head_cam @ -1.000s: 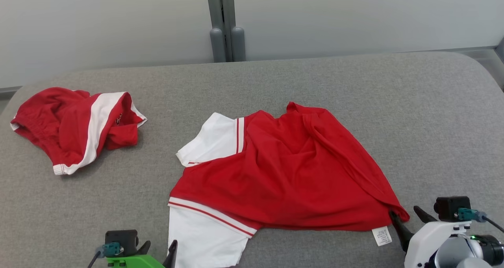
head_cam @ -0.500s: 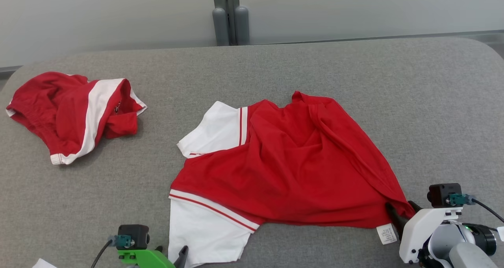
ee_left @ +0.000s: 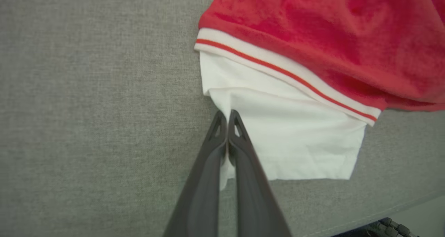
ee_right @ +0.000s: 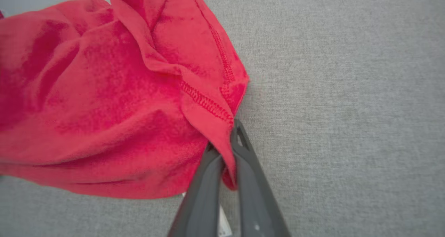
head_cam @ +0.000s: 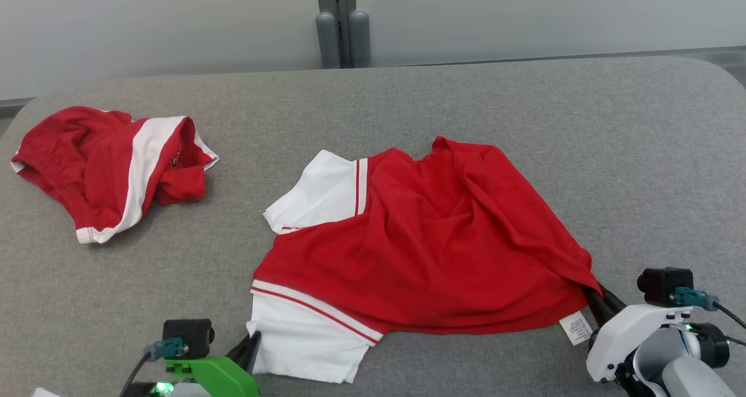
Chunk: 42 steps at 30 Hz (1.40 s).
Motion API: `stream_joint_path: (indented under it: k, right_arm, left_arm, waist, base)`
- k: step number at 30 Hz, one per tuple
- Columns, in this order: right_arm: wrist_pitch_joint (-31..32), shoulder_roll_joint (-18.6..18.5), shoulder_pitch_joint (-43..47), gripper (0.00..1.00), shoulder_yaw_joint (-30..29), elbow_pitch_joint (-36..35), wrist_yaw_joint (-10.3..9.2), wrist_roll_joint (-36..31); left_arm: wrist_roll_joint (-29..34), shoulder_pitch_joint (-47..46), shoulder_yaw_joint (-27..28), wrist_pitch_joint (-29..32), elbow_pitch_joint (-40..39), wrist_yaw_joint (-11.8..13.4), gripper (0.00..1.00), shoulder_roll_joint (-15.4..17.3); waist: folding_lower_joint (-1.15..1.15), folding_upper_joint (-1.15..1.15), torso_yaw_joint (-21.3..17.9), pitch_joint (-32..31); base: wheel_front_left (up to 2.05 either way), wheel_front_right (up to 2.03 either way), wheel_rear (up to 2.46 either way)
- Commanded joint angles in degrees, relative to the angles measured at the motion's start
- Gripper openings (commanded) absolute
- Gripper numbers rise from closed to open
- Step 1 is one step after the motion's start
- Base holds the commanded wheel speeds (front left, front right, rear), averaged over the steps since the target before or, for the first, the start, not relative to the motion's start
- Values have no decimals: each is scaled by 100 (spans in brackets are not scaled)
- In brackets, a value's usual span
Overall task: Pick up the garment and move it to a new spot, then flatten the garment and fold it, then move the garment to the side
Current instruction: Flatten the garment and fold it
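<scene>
Head: red-and-white garment (head_cam: 431, 251) lies mid-counter (head_cam: 524, 111) (other red garment (head_cam: 111, 169) far left). Left wrist: left tool (ee_left: 227, 114) pinches white sleeve (ee_left: 295, 143) edge. Right wrist: right tool (ee_right: 226, 139) clamps red hem (ee_right: 208, 104) corner.

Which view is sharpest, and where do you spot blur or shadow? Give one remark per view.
Head view: sharpest, evenly lit, no glare, soft shadow under the shirt at its near hem. Left wrist view: the left gripper blurs toward the bottom edge. Right wrist view: hem stitching is crisp, the right gripper and picture edges soft.
</scene>
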Motion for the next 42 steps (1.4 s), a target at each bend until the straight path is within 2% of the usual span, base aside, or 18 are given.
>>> stream_joint_path:
  k: [1, 6, 11, 18, 22, 25, 33, 37, 42]
  right_arm:
    - [-65, 54, 64, 0, 41, -146, -1, 265]
    - [50, -41, -124, 0, 253, -833, -1, 967]
    - [386, -309, -815, 0, 500, -1550, -1, 1617]
    - [858, -722, -2580, 0, 631, -1858, -1, 2187]
    - [1037, -919, -3843, 0, 725, -1585, -1, 2365]
    - [1001, -911, -4791, 0, 791, -1201, -1, 2463]
    - [814, -852, -6910, 0, 1031, -243, -1, 2667]
    - [464, -942, -7926, 0, 1121, 254, -1, 2610]
    - [218, -1017, -8423, 0, 1372, 658, -1, 2596]
  left_arm:
    - [43, -61, 34, -150, -162, -14, 0, 94]
    - [22, -486, 55, -438, -760, -14, 0, 290]
    - [-4, -1556, 61, -322, -1086, -18, 0, 665]
    - [-260, -3769, -43, -230, -563, -17, 0, 909]
    - [-221, -5157, -229, -356, 53, -11, 0, 1051]
    - [-57, -6148, -512, -501, 557, -11, 0, 1220]
    - [-120, -8457, -853, -1071, 1756, -8, 0, 1363]
    - [-268, -9587, -1036, -1301, 2401, -8, 0, 1344]
    - [-343, -10137, -1287, -1359, 2905, -8, 0, 1354]
  waist:
    - [0, 0, -3, 16]
    - [0, 0, -4, 216]
    - [0, 0, -27, 745]
    - [0, 0, -56, 1725]
    - [0, 0, -94, 2233]
    - [0, 0, -135, 2478]
    - [0, 0, -227, 2796]
    - [0, 0, -237, 2863]
    - [0, 0, -233, 2738]
  base:
    - [0, 0, 0]
    - [0, 0, 0]
    - [0, 0, 0]
    - [0, 0, 0]
    - [0, 0, 0]
    - [0, 0, 0]
    - [0, 0, 0]
    - [0, 0, 0]
    - [0, 0, 0]
